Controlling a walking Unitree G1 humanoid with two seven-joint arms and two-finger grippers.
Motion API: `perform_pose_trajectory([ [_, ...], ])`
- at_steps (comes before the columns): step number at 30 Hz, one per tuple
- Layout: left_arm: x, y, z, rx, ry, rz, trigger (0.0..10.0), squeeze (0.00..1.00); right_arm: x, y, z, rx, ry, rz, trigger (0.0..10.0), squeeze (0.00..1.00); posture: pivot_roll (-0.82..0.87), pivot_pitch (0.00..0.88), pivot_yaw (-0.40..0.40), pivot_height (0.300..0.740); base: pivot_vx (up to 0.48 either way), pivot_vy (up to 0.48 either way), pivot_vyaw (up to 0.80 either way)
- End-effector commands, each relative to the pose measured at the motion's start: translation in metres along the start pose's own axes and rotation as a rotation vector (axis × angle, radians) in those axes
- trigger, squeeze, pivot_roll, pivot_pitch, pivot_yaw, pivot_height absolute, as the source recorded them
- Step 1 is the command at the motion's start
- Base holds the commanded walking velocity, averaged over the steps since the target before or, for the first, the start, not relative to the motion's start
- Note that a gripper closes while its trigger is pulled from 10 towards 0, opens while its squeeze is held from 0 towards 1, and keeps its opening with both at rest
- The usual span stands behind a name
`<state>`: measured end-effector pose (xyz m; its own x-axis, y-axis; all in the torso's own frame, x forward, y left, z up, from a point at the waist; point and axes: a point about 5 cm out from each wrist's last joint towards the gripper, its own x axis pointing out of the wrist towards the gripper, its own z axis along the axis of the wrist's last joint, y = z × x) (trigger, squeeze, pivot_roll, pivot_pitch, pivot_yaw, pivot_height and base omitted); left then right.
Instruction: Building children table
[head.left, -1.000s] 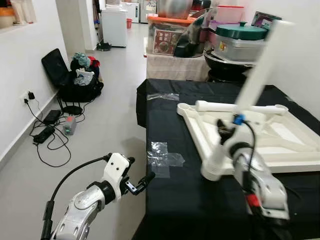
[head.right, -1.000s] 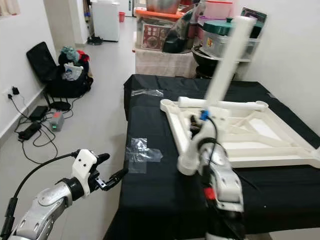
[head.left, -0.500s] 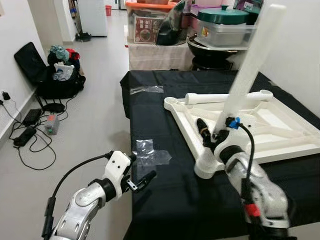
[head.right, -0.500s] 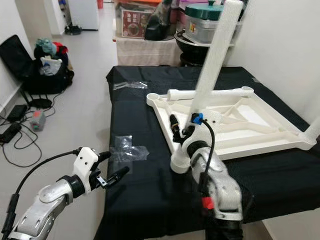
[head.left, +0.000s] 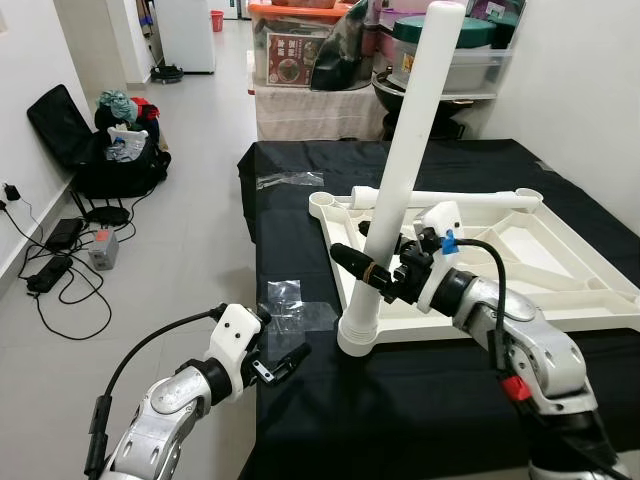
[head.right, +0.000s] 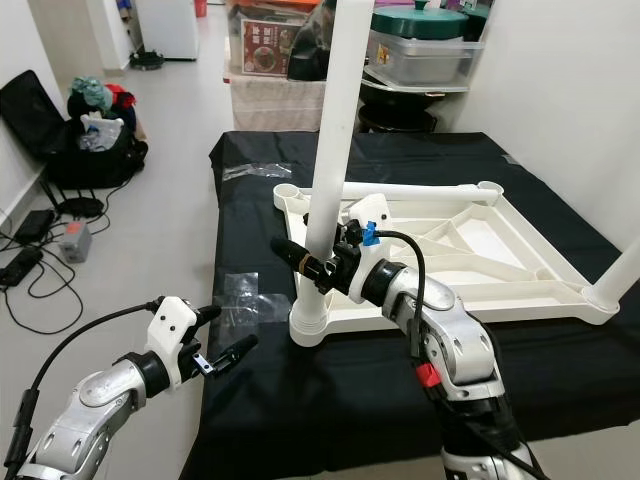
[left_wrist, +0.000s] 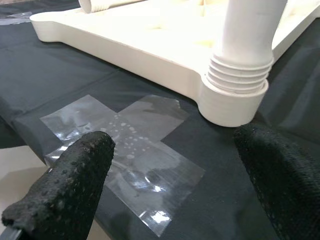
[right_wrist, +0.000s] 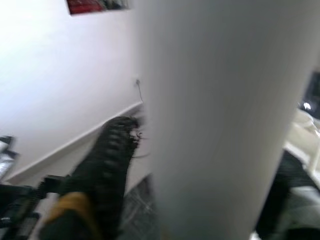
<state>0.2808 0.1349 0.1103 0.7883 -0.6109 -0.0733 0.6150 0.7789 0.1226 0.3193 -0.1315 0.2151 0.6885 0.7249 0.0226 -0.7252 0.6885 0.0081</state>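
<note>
Table leg is up nearly vertical now, swung in from the slant it had a moment ago; its threaded foot sits in the near-left corner socket of the upturned white tabletop on the black cloth; right gripper is open around it low on the shaft; left gripper hangs spread by the taped edge; twisting home looks next.

Pale tiled floor runs back along a white wall. Black bag sits by it, cables trailing. A black-draped table stands up front, with stacked storage boxes behind.
</note>
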Motion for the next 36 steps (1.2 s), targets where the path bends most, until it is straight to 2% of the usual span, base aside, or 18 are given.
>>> perform_pose_trajectory([
  [1,-0.001,0.001,-0.002,0.0,0.003,0.003,10.0,0.0,0.013,0.01,-0.014,0.031,0.05,0.02,3.0,0.0,0.12,0.0,-0.09,0.74,0.0,0.0,0.0],
  [2,-0.001,0.001,-0.002,0.0,0.003,0.003,10.0,0.0,0.016,0.01,-0.017,0.037,0.056,-0.002,3.0,0.0,0.12,0.0,-0.09,0.74,0.0,0.0,0.0],
  [3,-0.001,0.0,-0.002,0.0,0.004,0.002,10.0,0.0,0.021,0.01,-0.02,0.066,0.054,-0.034,0.0,0.0,0.12,0.0,-0.089,0.74,0.0,0.0,0.0],
  [9,0.0,0.0,-0.002,0.002,0.002,0.0,10.0,0.0,0.029,0.008,-0.028,0.128,0.036,-0.111,0.0,0.0,0.12,0.0,-0.086,0.74,0.0,0.0,0.0],
  [12,0.0,0.0,-0.002,0.004,0.002,0.0,10.0,0.0,0.027,-0.006,-0.034,0.157,0.038,-0.286,0.0,0.0,0.12,0.0,-0.086,0.74,0.0,0.0,0.0],
  [15,-0.001,0.001,-0.003,0.004,0.004,0.004,10.0,0.0,0.01,-0.031,-0.039,0.175,0.064,-0.605,0.0,0.0,0.11,0.0,-0.09,0.74,0.0,0.0,0.0],
  [18,-0.001,0.0,-0.003,0.002,0.005,0.006,10.0,0.0,-0.006,-0.04,-0.04,0.186,0.062,-0.774,0.0,0.0,0.11,0.0,-0.09,0.74,0.0,0.0,0.0],
  [21,-0.003,-0.002,-0.006,-0.005,0.011,0.007,10.0,0.0,-0.051,-0.037,-0.048,0.186,0.068,-0.986,0.0,0.0,0.08,0.0,-0.076,0.74,0.0,0.0,0.0],
  [22,-0.003,-0.002,-0.007,-0.006,0.013,0.007,10.0,0.0,-0.061,-0.034,-0.05,0.186,0.076,-1.024,0.0,0.0,0.08,0.0,-0.076,0.74,0.0,0.0,0.0],
  [23,-0.003,-0.002,-0.007,-0.006,0.013,0.007,10.0,0.0,-0.061,-0.034,-0.05,0.186,0.076,-1.024,0.0,0.0,0.08,0.0,-0.076,0.74,0.0,0.0,0.0],
  [24,-0.004,-0.002,-0.007,-0.007,0.016,0.005,10.0,0.0,-0.072,-0.031,-0.052,0.183,0.082,-1.062,0.0,0.0,0.07,0.0,-0.069,0.74,0.0,0.0,0.0],
  [25,-0.004,-0.002,-0.007,-0.007,0.016,0.005,10.0,0.0,-0.072,-0.031,-0.052,0.183,0.082,-1.062,0.0,0.0,0.07,0.0,-0.069,0.74,0.0,0.0,0.0],
  [27,-0.003,-0.001,-0.008,-0.005,0.021,0.001,10.0,0.0,-0.088,-0.025,-0.053,0.168,0.088,-1.121,0.0,0.0,0.04,0.0,-0.053,0.74,0.0,0.0,0.0],
  [28,-0.003,-0.001,-0.008,-0.005,0.021,0.001,10.0,0.0,-0.088,-0.025,-0.053,0.168,0.088,-1.121,0.0,0.0,0.04,0.0,-0.053,0.74,0.0,0.0,0.0],
  [29,-0.002,0.0,-0.008,-0.002,0.024,-0.001,10.0,0.0,-0.104,-0.019,-0.052,0.14,0.1,-1.2,0.0,0.0,0.03,0.0,-0.046,0.74,0.0,0.0,0.0],
  [31,0.0,0.001,-0.008,0.001,0.026,-0.003,10.0,0.0,-0.121,-0.017,-0.054,0.12,0.12,-1.284,0.0,0.0,0.03,0.0,-0.042,0.74,0.0,0.0,0.0],
  [32,0.0,0.001,-0.008,0.001,0.026,-0.003,10.0,0.0,-0.121,-0.017,-0.054,0.12,0.12,-1.284,0.0,0.0,0.03,0.0,-0.042,0.74,0.0,0.0,0.0],
  [36,0.001,0.0,-0.008,0.004,0.027,-0.006,10.0,0.0,-0.146,-0.015,-0.062,0.13,0.179,-1.429,0.0,0.0,0.02,0.0,-0.038,0.74,0.0,0.0,0.0],
])
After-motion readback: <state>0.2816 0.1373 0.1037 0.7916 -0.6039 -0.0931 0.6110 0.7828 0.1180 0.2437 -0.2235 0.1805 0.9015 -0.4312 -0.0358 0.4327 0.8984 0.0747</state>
